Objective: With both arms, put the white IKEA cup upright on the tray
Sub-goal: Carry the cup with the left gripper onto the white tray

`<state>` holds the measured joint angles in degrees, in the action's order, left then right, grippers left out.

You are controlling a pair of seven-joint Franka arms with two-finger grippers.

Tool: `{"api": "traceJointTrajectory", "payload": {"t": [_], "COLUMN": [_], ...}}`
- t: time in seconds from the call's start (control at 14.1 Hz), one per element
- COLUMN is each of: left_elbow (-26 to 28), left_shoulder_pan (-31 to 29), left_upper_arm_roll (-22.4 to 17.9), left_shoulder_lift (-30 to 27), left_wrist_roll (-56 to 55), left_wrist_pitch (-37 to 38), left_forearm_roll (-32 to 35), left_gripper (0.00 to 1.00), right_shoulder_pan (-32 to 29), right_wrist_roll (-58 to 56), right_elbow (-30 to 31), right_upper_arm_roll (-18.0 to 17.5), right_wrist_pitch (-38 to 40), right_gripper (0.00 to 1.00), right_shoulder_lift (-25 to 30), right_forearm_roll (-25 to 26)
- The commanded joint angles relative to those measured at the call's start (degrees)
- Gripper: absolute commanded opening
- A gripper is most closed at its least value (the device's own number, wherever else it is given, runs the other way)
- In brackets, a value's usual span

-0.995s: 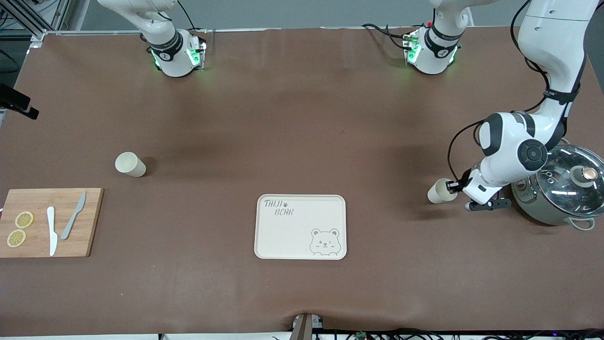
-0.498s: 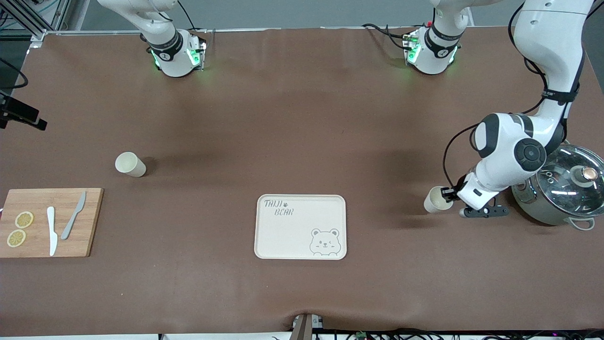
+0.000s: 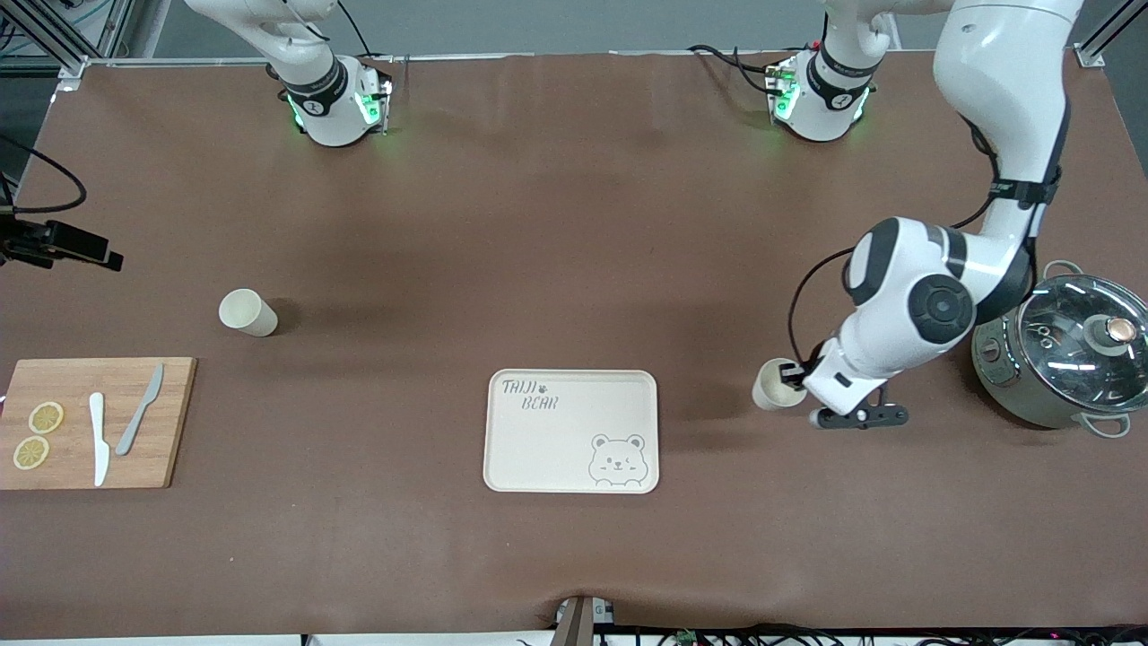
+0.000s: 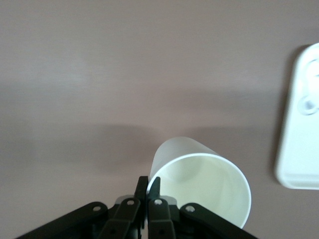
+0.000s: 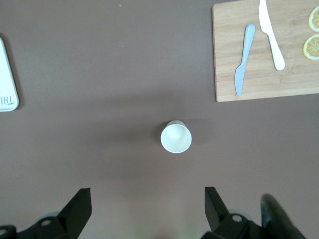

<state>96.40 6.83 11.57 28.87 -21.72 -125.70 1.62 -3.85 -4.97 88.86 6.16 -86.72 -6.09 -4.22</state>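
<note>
A: Nearest to the front camera?

B: Item one, the tray [image 3: 571, 432], cream, flat on the table, lettering and bear face up, nothing on it. One edge shows in the left wrist view [image 4: 297, 149]. At about the same nearness, toward the right arm's end, a wooden cutting board [image 3: 94, 423] bearing two lemon slices [image 3: 38, 434], a white knife [image 3: 98, 439] and a grey knife [image 3: 139, 409].

A: And the carried cup?

B: Item two, white cup [image 3: 773, 386], off the table, tilted with its open mouth toward the front camera, over bare tabletop between the tray and the pot, just beside the tray on the left arm's side. Not on the tray.

A: How does the left gripper sit on it?

B: The left gripper [image 3: 795, 378] is clenched on the cup's rim. In the left wrist view its black fingers [image 4: 148, 186] pinch the wall at the lip, one inside, one outside, with the cup body [image 4: 199, 181] hanging out from the fingertips.

A: Farther back?

B: Second white cup [image 3: 246, 313], standing upright on the table, farther from the front camera than the board. The right gripper [image 5: 144, 206] hangs over it, fingers spread wide, touching nothing; that cup [image 5: 176, 137] is centred between them, well apart.

A: Anything else?

B: A grey pot with a glass lid [image 3: 1067, 356] at the left arm's end.
</note>
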Motion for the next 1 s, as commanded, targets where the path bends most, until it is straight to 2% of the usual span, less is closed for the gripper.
{"api": "traceJointTrajectory", "payload": {"t": [0.0,0.28,0.57,0.71,0.92], "left_elbow": [-7.7,-15.79,-22.99,-25.2,-24.86], "left_shoulder_pan": [4.67,10.83,13.38,16.01,16.73], "left_upper_arm_roll": [-0.41,-0.49,-0.32,-0.84,-1.02], "left_shoulder_lift": [5.66,11.73,17.35,20.08,21.32], "left_wrist_roll": [-6.73,-19.21,-23.8,-26.08,-27.94], "left_wrist_pitch": [1.86,2.3,1.77,0.98,-0.52], "left_forearm_roll": [-0.91,-1.26,-2.14,-2.14,-1.88], "left_gripper": [0.0,0.0,0.0,0.0,0.0], "right_shoulder_pan": [-3.17,-3.97,-5.11,-5.2,-4.41], "right_wrist_roll": [0.05,0.05,0.22,-0.04,-1.09], "right_elbow": [-0.62,-0.61,0.26,0.52,8.14], "right_upper_arm_roll": [-0.36,-0.45,-0.36,-0.45,-0.45], "right_wrist_pitch": [0.16,-0.99,-1.34,-4.75,-12.74], "right_gripper": [1.0,1.0,1.0,1.0,1.0], "right_shoulder_lift": [-1.29,-8.22,-13.77,-15.61,-15.8], "right_forearm_roll": [-0.96,-1.23,-0.53,-0.44,1.23]}}
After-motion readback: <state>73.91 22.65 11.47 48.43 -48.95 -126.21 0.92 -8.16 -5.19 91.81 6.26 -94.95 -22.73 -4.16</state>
